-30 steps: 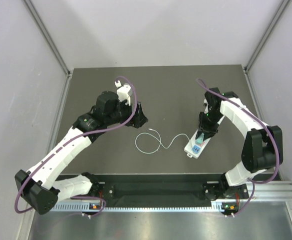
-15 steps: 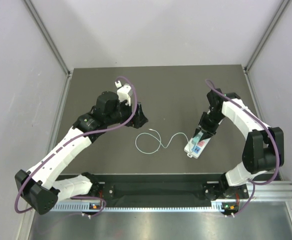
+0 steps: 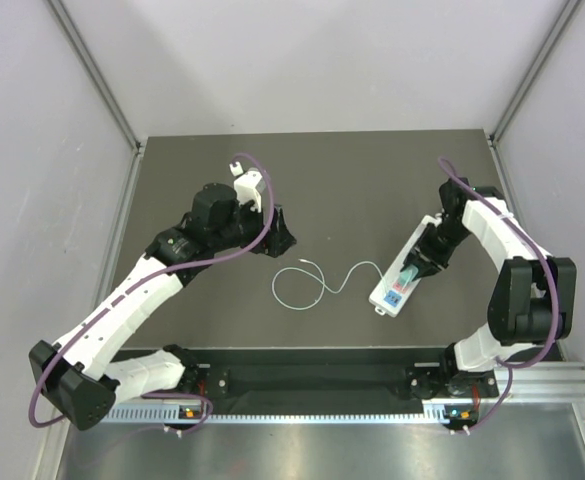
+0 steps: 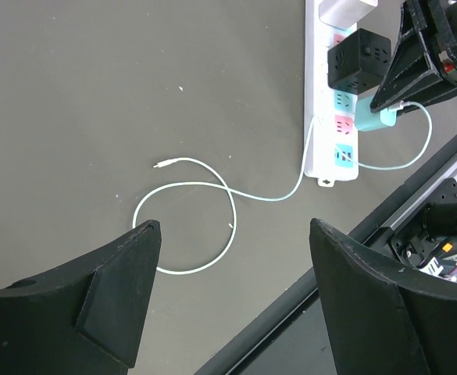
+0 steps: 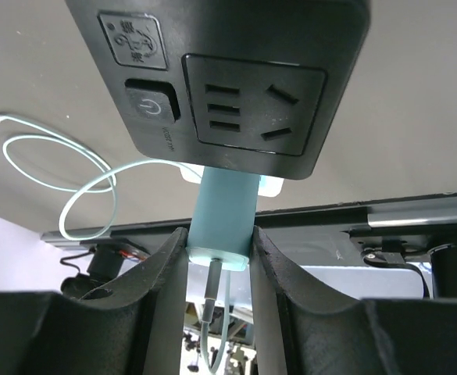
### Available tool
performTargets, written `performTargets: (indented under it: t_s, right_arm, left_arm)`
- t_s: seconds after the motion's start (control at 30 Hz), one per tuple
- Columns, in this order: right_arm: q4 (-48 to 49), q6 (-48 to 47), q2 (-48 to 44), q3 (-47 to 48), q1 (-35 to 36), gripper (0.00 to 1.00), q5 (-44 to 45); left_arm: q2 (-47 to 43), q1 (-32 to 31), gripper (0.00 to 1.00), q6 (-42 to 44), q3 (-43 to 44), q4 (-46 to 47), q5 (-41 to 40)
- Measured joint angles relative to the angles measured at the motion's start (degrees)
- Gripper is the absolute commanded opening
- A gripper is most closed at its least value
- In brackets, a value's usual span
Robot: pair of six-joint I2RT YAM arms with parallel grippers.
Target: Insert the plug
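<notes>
While the left pincer [image 4: 234,233] gapes wide, the right pincer [image 5: 220,244] clamps the teal plug [image 5: 226,205]

Your mat [image 4: 95,94] is dark and matt, flecked with pale specks. The strip [image 4: 319,86], upper right of the left wrist view, is smooth white plastic. At the top of the right wrist view, the cube [image 5: 236,86] is satin black plastic. Below it, the plug [image 5: 224,215] is smooth teal plastic with a soft sheen. The cable [image 4: 279,199] looks thin and slick. All 4 fingers [image 5: 162,281] are matt black plastic. The arm shells [image 3: 132,300] are glossy white, and the rail [image 3: 557,385], lower right, is ribbed bare metal.
</notes>
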Motion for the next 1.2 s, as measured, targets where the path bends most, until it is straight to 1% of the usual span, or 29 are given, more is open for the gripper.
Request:
performTargets:
  t_s: [0.67,1.0,1.2]
  right_arm:
    - [1.7,-0.8,2.0,-4.1,0.0,0.0,-1.7]
    - [2.6,-1.0,3.1,-3.9,0.0,0.0,-4.0]
    - [2.3,-1.7,4.5,-1.4,0.0,0.0,-2.6]
  left_arm:
    - [0.0,0.0,0.81,0.0,0.0,0.0,-0.6]
    - [0.0,0.0,0.81,0.0,0.0,0.0,-0.6]
    - [0.0,0.0,0.81,0.0,0.0,0.0,-0.6]
